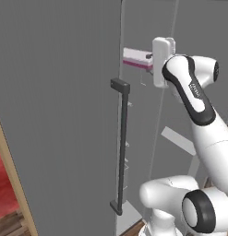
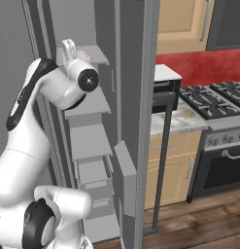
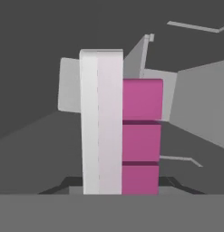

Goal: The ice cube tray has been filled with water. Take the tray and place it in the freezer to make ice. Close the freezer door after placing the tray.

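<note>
Fingers clamped on the ice cube tray, apparently just inside the freezer, its freezer door open.

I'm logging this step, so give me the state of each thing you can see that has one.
ice cube tray: held, inside the freezer, not set down yet
hand: shut on the ice cube tray
freezer: open, shelves showing
freezer door: swung open
oven door: closed

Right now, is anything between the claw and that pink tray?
No, nothing: the claw is shut on the ice cube tray, as the hand view shows.
</note>
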### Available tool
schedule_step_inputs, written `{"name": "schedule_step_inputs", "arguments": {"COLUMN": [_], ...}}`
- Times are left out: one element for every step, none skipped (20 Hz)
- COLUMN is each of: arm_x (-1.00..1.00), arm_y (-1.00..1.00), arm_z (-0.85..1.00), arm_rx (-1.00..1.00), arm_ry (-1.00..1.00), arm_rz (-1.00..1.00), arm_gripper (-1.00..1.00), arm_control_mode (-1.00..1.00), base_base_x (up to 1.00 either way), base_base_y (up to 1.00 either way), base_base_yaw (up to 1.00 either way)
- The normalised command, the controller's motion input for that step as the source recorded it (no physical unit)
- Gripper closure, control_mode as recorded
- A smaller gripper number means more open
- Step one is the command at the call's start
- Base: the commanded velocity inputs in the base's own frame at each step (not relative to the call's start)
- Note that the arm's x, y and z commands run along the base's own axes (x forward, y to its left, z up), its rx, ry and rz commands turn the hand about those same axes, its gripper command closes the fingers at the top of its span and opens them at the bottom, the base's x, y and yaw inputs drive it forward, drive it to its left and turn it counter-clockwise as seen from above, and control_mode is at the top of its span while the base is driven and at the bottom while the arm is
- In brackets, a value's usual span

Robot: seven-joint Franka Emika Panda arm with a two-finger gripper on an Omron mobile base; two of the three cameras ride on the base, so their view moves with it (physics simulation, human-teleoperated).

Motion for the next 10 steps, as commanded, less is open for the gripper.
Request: {"name": "schedule_step_inputs", "arguments": {"arm_x": [0.54, 0.53, 0.51, 0.50, 0.46, 0.41, 0.36, 0.32, 0.26, 0.23], "arm_y": [0.18, 0.14, 0.11, 0.06, 0.00, 0.00, 0.00, 0.00, 0.00, 0.00], "arm_z": [-0.05, -0.01, 0.00, 0.00, 0.00, 0.00, 0.00, 0.00, 0.00, 0.00], "arm_rx": [0.00, 0.00, 0.00, 0.00, 0.00, 0.00, 0.00, 0.00, 0.00, 0.00], "arm_ry": [0.03, 0.02, 0.02, 0.02, 0.02, 0.01, 0.01, 0.01, 0.01, 0.01], "arm_rz": [0.00, 0.00, 0.00, 0.00, 0.00, 0.00, 0.00, 0.00, 0.00, 0.00], "arm_gripper": [1.00, 1.00, 1.00, 1.00, 1.00, 1.00, 1.00, 1.00, 1.00, 1.00], "arm_control_mode": [-1.00, -1.00, -1.00, -1.00, -1.00, -1.00, -1.00, -1.00, -1.00, -1.00], "base_base_x": [0.00, 0.00, 0.00, 0.00, 0.00, 0.00, 0.00, 0.00, 0.00, 0.00], "base_base_y": [0.00, 0.00, 0.00, 0.00, 0.00, 0.00, 0.00, 0.00, 0.00, 0.00], "base_base_yaw": [0.00, 0.00, 0.00, 0.00, 0.00, 0.00, 0.00, 0.00, 0.00, 0.00]}}
